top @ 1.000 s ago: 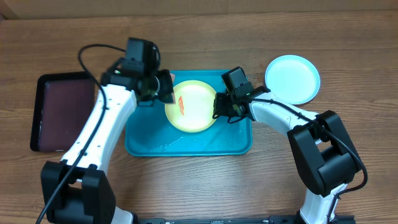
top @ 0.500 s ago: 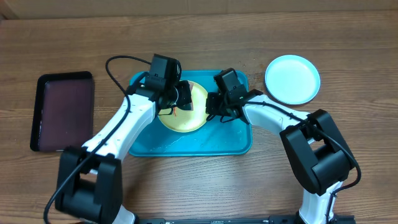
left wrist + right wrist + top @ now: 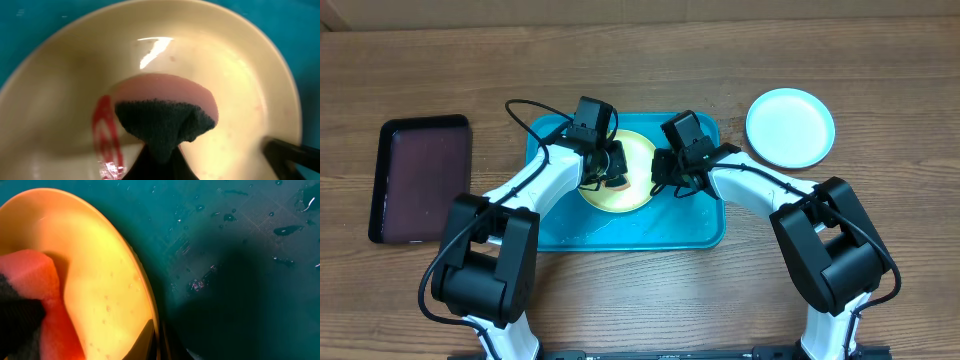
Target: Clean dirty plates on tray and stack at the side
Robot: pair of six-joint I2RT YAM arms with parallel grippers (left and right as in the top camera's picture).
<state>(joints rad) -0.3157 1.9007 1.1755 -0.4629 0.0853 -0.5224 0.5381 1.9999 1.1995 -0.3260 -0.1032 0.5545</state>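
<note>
Closest in the left wrist view, the left gripper [image 3: 611, 166] had its jaws pinched on a pink sponge [image 3: 165, 107], pink side down on the yellow-green plate [image 3: 235, 75]. The red smear [image 3: 106, 136] lay just left of the sponge, long axis running up and down the frame, so a sideways wipe looked like the next stroke. At the plate's right edge the right gripper [image 3: 662, 178] appeared clamped on the rim, steadying it on the turquoise tray [image 3: 620, 232]. Further off, upper right on the tabletop [image 3: 620, 300], sat a pale blue plate [image 3: 790, 127]. A second earlier the left arm had hovered at the tray's upper left, the smear uncovered.
</note>
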